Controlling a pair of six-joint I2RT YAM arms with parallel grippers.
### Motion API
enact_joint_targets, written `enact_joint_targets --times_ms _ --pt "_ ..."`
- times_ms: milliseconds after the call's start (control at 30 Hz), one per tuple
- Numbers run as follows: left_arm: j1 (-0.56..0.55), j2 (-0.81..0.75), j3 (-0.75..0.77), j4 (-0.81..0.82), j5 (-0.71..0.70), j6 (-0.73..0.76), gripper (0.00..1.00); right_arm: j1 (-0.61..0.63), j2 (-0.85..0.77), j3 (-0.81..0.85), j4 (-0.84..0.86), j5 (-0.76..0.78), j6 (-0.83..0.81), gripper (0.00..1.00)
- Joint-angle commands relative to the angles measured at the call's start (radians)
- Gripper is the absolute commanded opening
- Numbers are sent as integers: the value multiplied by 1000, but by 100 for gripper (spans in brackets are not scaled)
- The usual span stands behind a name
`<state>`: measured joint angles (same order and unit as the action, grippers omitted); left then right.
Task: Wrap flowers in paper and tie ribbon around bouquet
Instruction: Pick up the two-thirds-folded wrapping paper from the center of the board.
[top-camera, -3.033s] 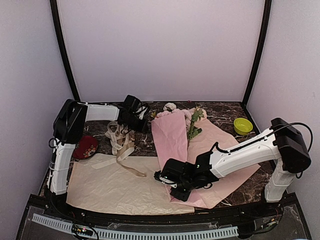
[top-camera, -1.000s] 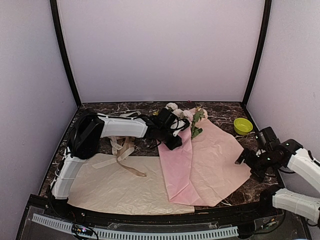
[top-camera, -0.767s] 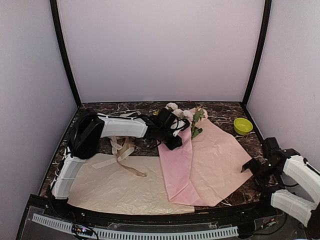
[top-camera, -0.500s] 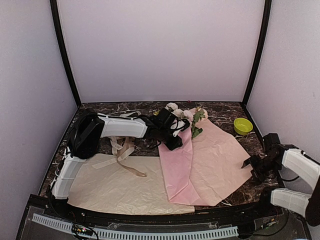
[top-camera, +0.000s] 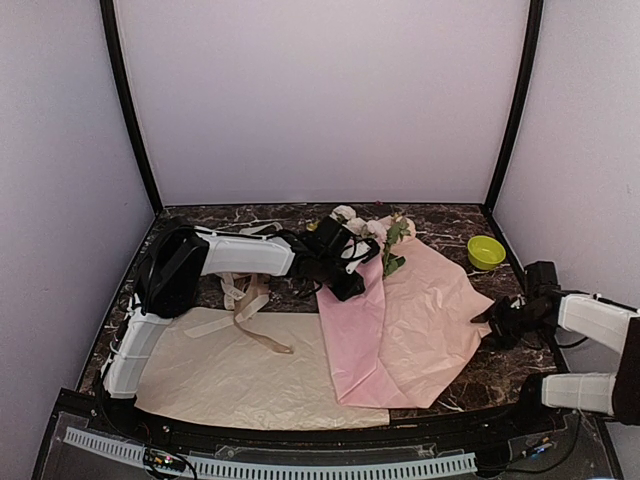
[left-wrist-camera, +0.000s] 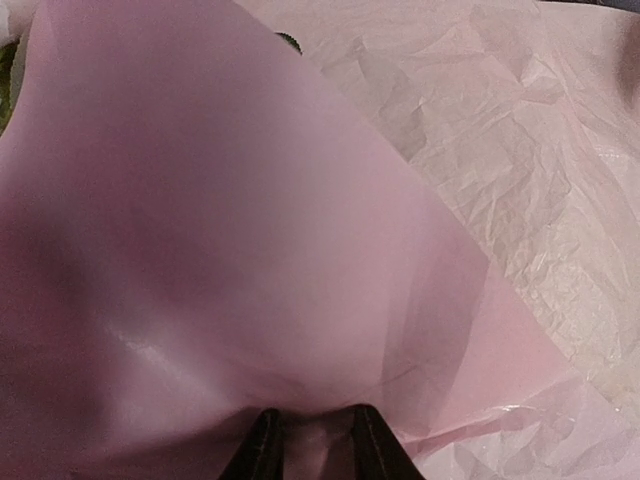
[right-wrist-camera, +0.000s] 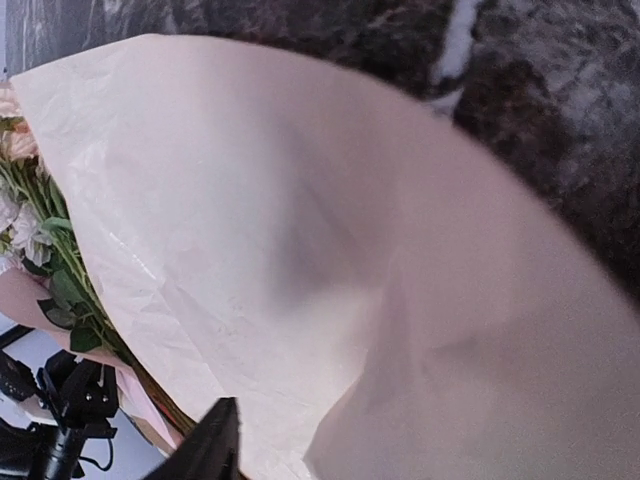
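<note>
The folded flap of the paper (top-camera: 352, 315) lies beside the stems of the flowers (top-camera: 390, 240). Close up, the sheet is a pink blur filling my left camera, whose bottom edge crops my left gripper (left-wrist-camera: 313, 447). My right gripper (top-camera: 497, 322) shows one of its fingers (right-wrist-camera: 215, 445); the paper covers the other, so I cannot tell its grip.

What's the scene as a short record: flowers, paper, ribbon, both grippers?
flowers: pink and cream artificial roses, heads at the paper's far end, stems on the paper
paper: thin crinkled pink paper sheet, left side folded over
ribbon: flat tan satin ribbon, loose, left of the paper
left gripper: part open at the folded flap
right gripper: at the paper's right edge, grip unclear
</note>
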<state>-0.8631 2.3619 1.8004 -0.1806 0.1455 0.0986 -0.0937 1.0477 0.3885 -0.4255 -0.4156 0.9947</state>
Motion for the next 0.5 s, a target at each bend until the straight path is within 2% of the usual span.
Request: enact_joint_targets --times_ms 0,167,300,467 --pt "-11 8 -33 -80 20 19 25 -3 -26 31 51 -59 -25 37" --pt "-11 7 -35 -75 21 21 25 9 -43 89 9 -61 -55 0" --pt "-11 12 -42 -68 22 22 25 78 -43 188 -26 -15 -73 0" --pt "-11 18 -49 -61 32 21 25 243 13 355 -37 68 -72 0"
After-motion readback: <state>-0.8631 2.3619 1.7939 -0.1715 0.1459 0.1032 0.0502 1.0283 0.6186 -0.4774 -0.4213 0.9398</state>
